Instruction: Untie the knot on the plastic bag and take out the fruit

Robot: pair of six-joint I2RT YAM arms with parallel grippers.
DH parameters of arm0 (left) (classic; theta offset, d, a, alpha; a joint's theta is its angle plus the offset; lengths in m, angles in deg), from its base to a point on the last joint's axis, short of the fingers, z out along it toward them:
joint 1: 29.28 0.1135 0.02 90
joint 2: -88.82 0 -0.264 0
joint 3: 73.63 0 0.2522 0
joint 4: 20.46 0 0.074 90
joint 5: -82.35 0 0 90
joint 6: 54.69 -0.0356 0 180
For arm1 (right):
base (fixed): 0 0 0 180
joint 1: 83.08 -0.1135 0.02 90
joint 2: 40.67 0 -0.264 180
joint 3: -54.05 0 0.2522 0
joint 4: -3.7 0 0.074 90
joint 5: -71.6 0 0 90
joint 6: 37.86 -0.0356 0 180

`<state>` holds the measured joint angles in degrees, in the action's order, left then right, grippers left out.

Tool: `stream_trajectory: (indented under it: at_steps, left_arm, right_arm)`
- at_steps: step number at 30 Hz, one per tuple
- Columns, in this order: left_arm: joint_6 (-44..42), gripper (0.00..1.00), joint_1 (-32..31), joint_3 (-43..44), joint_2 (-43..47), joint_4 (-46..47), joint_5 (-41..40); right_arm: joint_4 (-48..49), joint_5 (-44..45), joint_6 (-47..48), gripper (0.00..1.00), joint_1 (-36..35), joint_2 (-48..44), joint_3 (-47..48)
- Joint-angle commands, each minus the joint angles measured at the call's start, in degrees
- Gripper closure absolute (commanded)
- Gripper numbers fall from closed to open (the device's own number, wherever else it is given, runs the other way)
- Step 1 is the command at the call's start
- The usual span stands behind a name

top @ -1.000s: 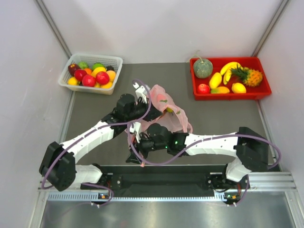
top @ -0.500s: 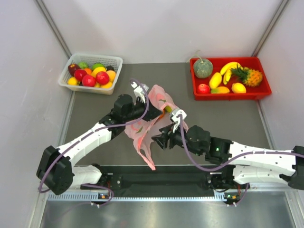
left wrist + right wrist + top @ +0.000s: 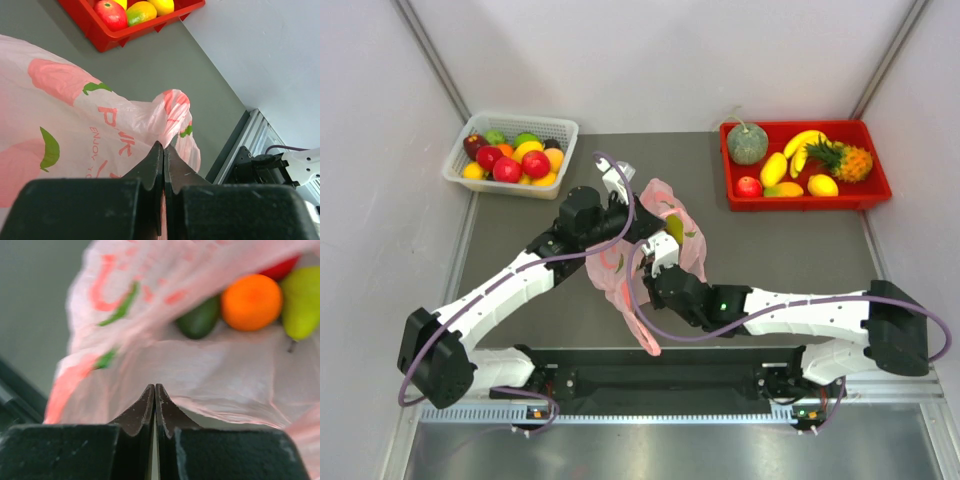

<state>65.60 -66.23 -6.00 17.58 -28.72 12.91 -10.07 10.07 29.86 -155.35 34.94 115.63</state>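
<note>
The pink plastic bag [image 3: 660, 215] hangs lifted over the mat, with a long strip [image 3: 638, 320] trailing toward the near edge. My left gripper [image 3: 623, 213] is shut on its upper left film, and pink film [image 3: 75, 115] fills the left of the view past those fingertips [image 3: 163, 146]. My right gripper [image 3: 655, 270] is shut at the bag's lower rim [image 3: 225, 410], which meets its tips [image 3: 155, 386]. Through the open mouth I see the fruit: an orange [image 3: 251, 301], a dark green avocado [image 3: 200, 320], a green pear [image 3: 301, 302] and a red one [image 3: 280, 267]. The knot is out of view.
A white basket [image 3: 565, 127] of fruit stands at the back left. A red tray [image 3: 800, 203] at the back right holds a melon [image 3: 747, 143], a pineapple [image 3: 845, 160] and other fruit. A metal rail [image 3: 670, 410] runs along the near edge.
My right gripper swung from under the bag's left side out to its right, then came in against the lower rim and shut there. The left gripper kept its hold.
</note>
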Motion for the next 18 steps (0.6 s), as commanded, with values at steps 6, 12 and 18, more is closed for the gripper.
stream_trajectory:
  at_steps: [6,12,18]
  left_arm:
    - [-0.14,1.00,-0.40,3.00,2.42,-0.13,-0.08]
    - [0.13,1.00,-0.40,3.35,5.58,-1.80,-0.78]
    - [-0.57,1.00,-0.40,2.82,6.03,-3.38,-1.57]
  right_arm:
    - [5.97,12.84,-11.98,1.00,3.88,8.66,1.06]
    - [14.50,8.54,-16.39,1.00,10.04,14.20,-1.57]
    - [23.39,7.74,-16.13,0.89,14.17,17.46,-0.98]
